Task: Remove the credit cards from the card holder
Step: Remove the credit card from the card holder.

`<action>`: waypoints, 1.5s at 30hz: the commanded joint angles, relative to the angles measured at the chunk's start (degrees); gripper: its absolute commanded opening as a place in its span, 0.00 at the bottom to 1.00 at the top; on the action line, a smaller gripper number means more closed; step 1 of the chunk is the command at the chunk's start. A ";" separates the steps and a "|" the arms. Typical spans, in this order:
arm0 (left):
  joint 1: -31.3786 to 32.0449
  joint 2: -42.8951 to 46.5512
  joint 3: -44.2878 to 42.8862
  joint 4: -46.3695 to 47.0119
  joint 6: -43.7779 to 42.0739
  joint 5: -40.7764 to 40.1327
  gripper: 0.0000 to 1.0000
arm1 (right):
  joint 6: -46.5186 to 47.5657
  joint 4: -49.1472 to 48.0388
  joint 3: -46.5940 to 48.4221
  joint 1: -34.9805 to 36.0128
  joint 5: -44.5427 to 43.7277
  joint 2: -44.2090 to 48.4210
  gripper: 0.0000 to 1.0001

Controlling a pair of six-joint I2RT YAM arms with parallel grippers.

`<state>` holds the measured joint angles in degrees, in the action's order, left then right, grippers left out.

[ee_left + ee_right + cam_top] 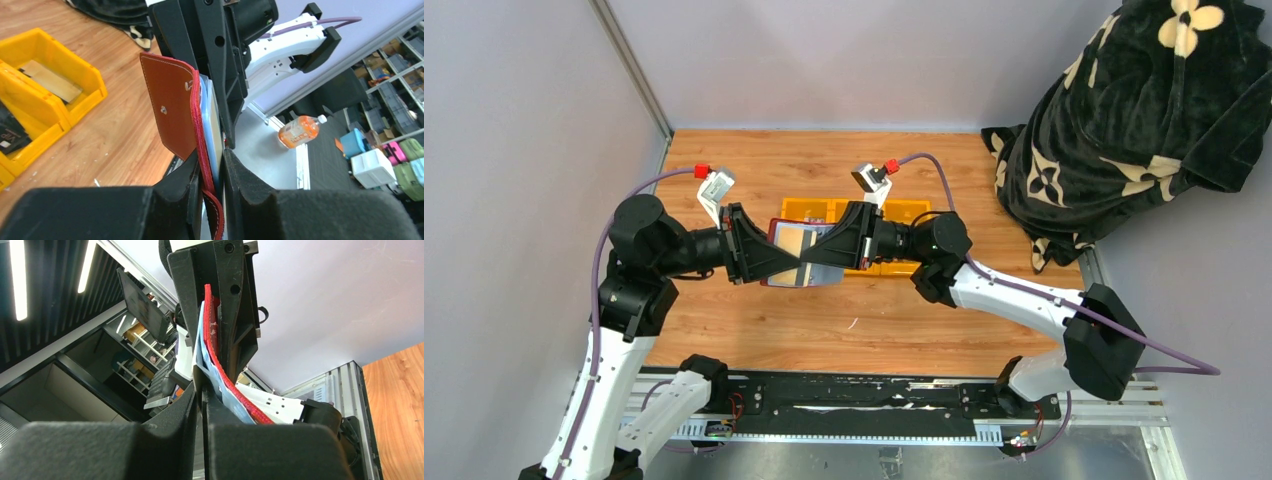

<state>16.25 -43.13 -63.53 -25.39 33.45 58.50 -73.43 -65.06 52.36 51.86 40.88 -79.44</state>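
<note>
Looks like a robotics lab or workshop: wooden desk point(824, 330) boxed in by grey partition walls point(524, 120), mounting rail point(924, 433) along its near edge, storage shelves point(395, 55) crowded with coloured bins point(352, 142) beyond, strip lights point(17, 280) overhead.

Wooden table point(754, 330): yellow tray point(904, 211) at centre-back; black floral blanket point(1124, 110) heaped at far right corner.
</note>
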 commanded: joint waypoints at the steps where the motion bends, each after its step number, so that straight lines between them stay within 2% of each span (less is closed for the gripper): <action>1: 0.27 0.46 -0.74 1.75 2.84 5.67 0.22 | -1.32 -5.78 -1.68 0.00 -2.69 1.39 0.06; 9: 0.26 0.42 -1.41 3.02 4.42 6.54 0.11 | -1.20 -6.84 -4.95 -0.30 -1.96 4.30 0.04; 14: 0.27 0.25 -1.72 2.86 4.19 6.39 0.09 | 0.05 -6.16 -6.26 -0.61 -1.82 6.76 0.11; 19: 0.27 0.16 -1.67 2.95 4.33 5.89 0.09 | 0.03 -6.50 -5.08 -0.41 -1.17 6.34 0.25; 22: 0.27 0.08 -1.86 2.93 4.43 5.77 0.07 | -0.66 -7.77 -4.38 -0.35 -0.74 5.56 0.27; 25: 0.27 0.16 -2.26 2.91 4.43 5.68 0.04 | -0.84 -8.18 -4.56 -0.35 -0.47 5.46 0.23; 28: 0.27 0.06 -2.39 2.92 4.26 5.34 0.01 | 0.08 -6.70 -5.28 -0.34 -0.80 6.14 0.11; 36: 0.21 -0.17 -3.80 2.80 4.34 5.22 0.00 | 7.78 4.89 -7.30 -0.44 -1.84 11.49 0.00; 43: 0.27 -0.23 -4.05 2.82 4.26 5.13 0.00 | 9.21 7.66 -7.53 -0.37 -1.43 12.95 0.00; 45: 0.27 -0.31 -4.09 2.82 4.25 5.11 0.00 | 9.04 7.66 -7.33 -0.35 -1.57 12.71 0.07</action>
<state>16.34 -43.35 -65.91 -23.68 37.54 63.42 -65.95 -58.39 45.76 51.70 38.57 -67.53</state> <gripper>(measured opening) 0.114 0.017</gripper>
